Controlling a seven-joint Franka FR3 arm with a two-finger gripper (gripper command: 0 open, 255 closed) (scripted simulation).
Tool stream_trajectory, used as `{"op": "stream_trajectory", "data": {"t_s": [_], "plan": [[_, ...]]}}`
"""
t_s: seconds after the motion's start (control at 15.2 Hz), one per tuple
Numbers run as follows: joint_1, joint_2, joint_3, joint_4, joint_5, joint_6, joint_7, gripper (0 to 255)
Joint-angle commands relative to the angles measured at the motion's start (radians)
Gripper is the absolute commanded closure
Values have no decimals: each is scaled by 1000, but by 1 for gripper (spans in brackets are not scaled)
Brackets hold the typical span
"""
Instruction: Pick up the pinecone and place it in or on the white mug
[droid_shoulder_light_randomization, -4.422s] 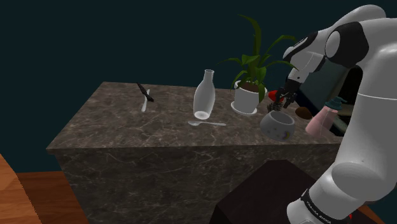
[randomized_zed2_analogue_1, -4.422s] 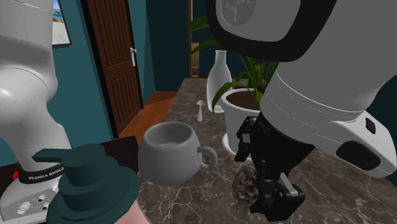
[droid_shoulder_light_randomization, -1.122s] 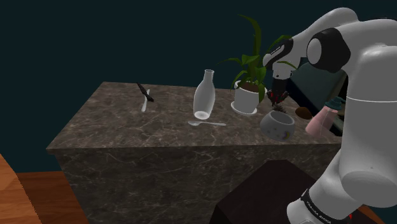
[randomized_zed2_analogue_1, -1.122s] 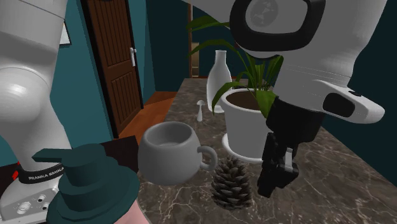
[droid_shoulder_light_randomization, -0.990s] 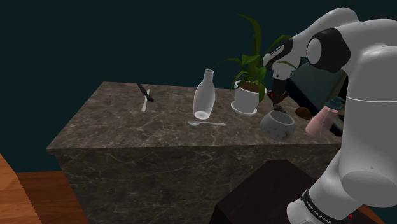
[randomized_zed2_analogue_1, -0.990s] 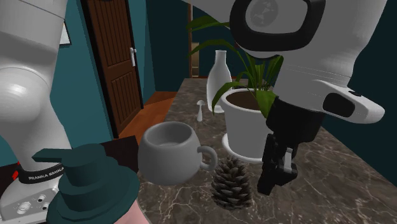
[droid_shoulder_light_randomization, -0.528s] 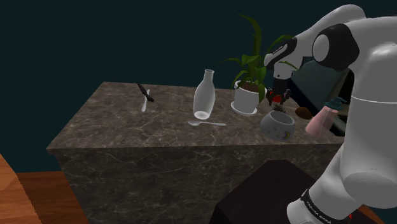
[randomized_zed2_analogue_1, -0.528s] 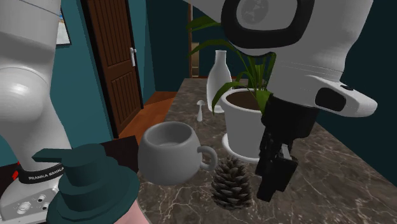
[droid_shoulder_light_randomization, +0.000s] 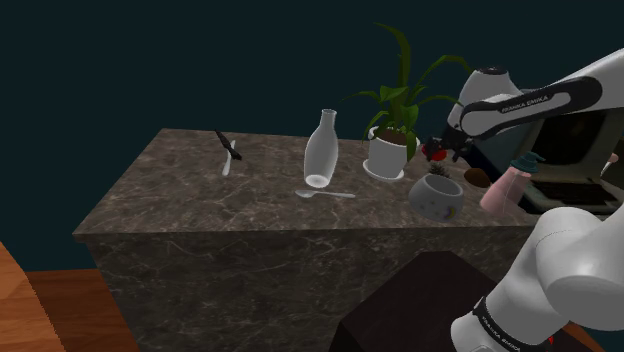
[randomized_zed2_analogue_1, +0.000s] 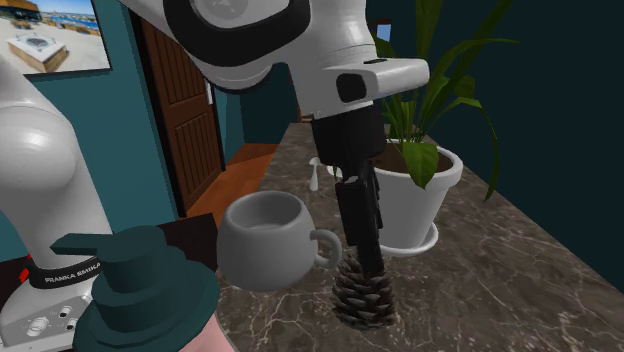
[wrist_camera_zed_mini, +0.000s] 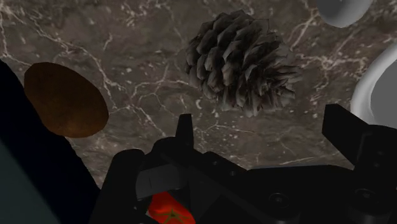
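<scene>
The pinecone (randomized_zed2_analogue_1: 362, 293) stands dark and scaly on the marble counter, close beside the handle of the round white mug (randomized_zed2_analogue_1: 270, 240). My black gripper (randomized_zed2_analogue_1: 365, 255) hangs straight down just above the pinecone's top in the second exterior view. In the wrist view the pinecone (wrist_camera_zed_mini: 242, 60) lies just beyond the fingertips (wrist_camera_zed_mini: 184, 130), and the gripper (wrist_camera_zed_mini: 264, 127) is open with nothing between its fingers. In the shoulder view the gripper (droid_shoulder_light_randomization: 440, 152) hovers behind the mug (droid_shoulder_light_randomization: 437, 196) near the counter's right end.
A potted plant (randomized_zed2_analogue_1: 415, 195) stands right behind the pinecone. A brown oval object (wrist_camera_zed_mini: 65, 100) lies on the counter to one side of the gripper. A teal-capped pink dispenser (droid_shoulder_light_randomization: 500, 188), a white bottle (droid_shoulder_light_randomization: 320, 150) and a spoon (droid_shoulder_light_randomization: 325, 194) share the counter (droid_shoulder_light_randomization: 200, 200).
The arm has swung and stretched out. The gripper moved from the pinecone's right side in the second exterior view to directly above it, still open.
</scene>
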Motion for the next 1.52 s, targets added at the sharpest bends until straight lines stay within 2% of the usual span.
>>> {"op": "stream_trajectory", "data": {"t_s": [0.0,0.26,0.79,0.86,1.45], "plan": [[-4,13,-8,-17,-20,46,11,0],[32,94,-72,-22,11,135,-10,0],[32,94,-72,-22,11,135,-10,0],[32,94,-72,-22,11,135,-10,255],[32,94,-72,-22,11,135,-10,255]]}}
